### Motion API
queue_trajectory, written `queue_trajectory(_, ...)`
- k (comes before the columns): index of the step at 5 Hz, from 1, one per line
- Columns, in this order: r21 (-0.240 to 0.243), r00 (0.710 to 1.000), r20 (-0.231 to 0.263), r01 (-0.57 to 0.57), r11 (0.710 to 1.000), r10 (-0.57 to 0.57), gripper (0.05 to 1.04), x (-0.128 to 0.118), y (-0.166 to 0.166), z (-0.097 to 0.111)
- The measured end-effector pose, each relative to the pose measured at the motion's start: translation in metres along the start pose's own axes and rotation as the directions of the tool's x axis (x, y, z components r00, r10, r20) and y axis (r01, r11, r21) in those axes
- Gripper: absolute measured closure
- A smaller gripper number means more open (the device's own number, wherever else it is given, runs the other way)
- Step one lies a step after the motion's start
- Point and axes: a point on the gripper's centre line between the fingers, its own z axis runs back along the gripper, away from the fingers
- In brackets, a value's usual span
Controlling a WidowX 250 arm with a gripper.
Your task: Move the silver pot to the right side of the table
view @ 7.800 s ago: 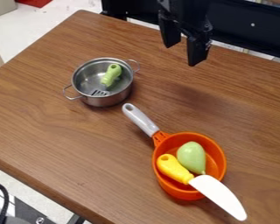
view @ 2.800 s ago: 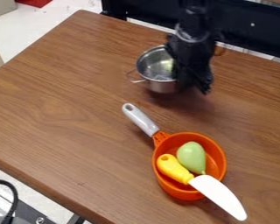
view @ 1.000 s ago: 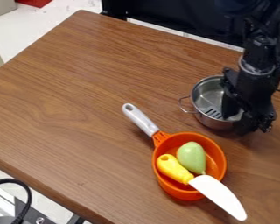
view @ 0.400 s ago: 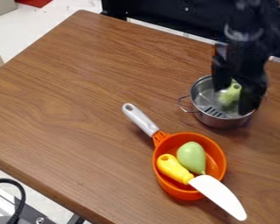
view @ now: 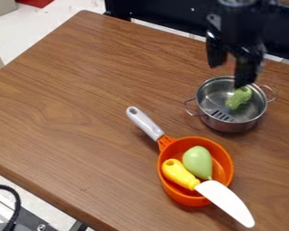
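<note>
Below the wide-open, empty end effector [view: 232,70], the silver pot [view: 230,126] holds a green-handled utensil [view: 239,97]; farther off, the orange pan [view: 186,198] holds a knife [view: 224,200] and pear [view: 198,161].

The silver pot [view: 228,126], round with two looped wire handles, stood upright and open-topped on the table's [view: 81,113] right side, toward the far edge.

The arm [view: 240,27] I'm running is black, with a pale grey band [view: 236,2] around it well above the jaws. Closer above them, a small pale highlight sits on the dark, uneven housing. The jaws themselves are black too, two thick, blocky, blunt-ended pieces.
</note>
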Motion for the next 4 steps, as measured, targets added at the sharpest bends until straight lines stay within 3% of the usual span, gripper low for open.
queue_trajectory(4, 0.063, 0.998, 0.019, -0.055, 0.996, 0.054, 0.086, -0.017, 0.071, 0.018)
